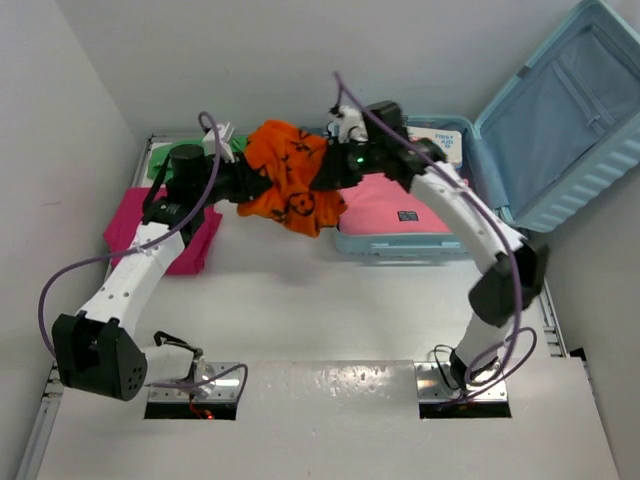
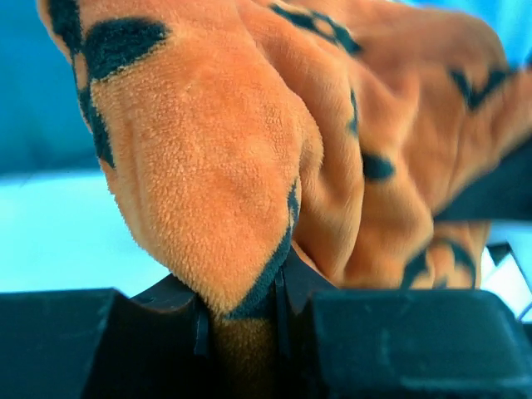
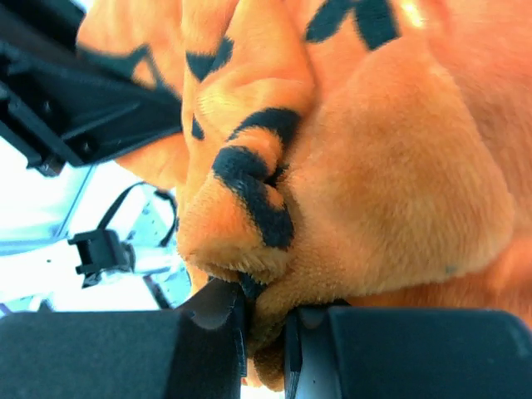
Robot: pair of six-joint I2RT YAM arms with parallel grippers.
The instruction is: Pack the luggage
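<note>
Luggage [image 1: 560,120]: open at the far right of the table [image 1: 330,300], base flat, lid tipped up against the right wall.
- Pale blue hard shell, ribbed outside; grey-blue fabric lining inside.
- Judgement: stiff, bulky, smooth-sided. The lid rim looks the surest place to take hold for closing.
- The base holds a pink folded cloth [image 1: 385,205], with a white pouch [image 1: 437,142] at its far end.

Orange fleece [image 1: 295,180]: plush pile with black motifs, held in the air between the two arms, just beside the left edge of the luggage base.
- Left fingers [image 2: 166,332] are closed on a folded edge.
- Right fingers [image 3: 208,332] pinch a bunched corner.
- Judgement: light and limp, and the pile grips well. It will sag and drape, so it should be lowered in rather than dropped.

Magenta cloth [image 1: 135,225]: lies on the table at the far left.
</note>
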